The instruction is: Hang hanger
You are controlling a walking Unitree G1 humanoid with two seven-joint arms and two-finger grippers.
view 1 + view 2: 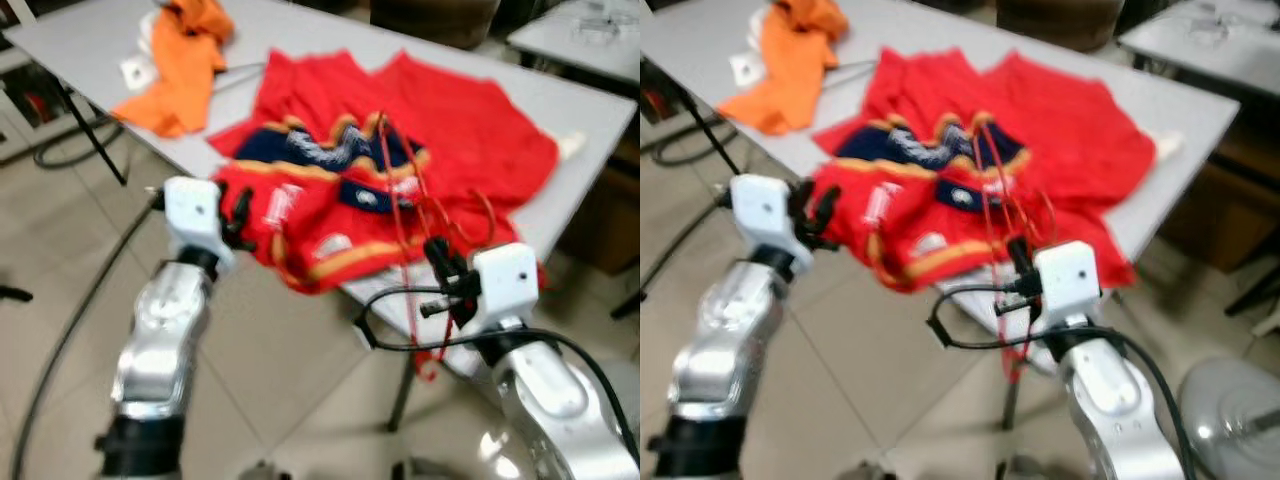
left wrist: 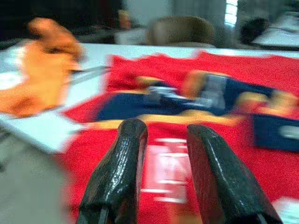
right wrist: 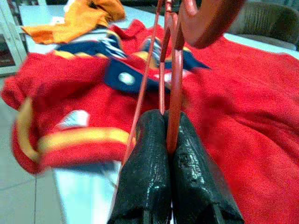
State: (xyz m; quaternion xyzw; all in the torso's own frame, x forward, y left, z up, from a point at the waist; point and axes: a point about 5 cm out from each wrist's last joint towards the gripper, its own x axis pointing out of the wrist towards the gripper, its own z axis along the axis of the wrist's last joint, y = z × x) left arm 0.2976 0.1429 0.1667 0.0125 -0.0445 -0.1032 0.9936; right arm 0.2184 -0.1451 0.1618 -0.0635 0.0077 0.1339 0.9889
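Note:
A thin red hanger [image 1: 400,215] stands up over the red garment, its wires pinched between the fingers of my right gripper [image 3: 167,140], which is shut on it at the table's near edge. Its hook [image 3: 205,18] curves above the fingers. The red, navy and gold jersey [image 1: 330,190] lies spread on the grey table [image 1: 90,45]. My left gripper [image 2: 163,140] is open with a narrow gap, empty, hovering just before the jersey's near left sleeve [image 1: 285,215].
An orange garment [image 1: 185,60] lies at the table's far left with a white tag beside it. Black cables trail on the tiled floor [image 1: 60,230] at the left. Another grey table [image 1: 585,35] stands at the back right.

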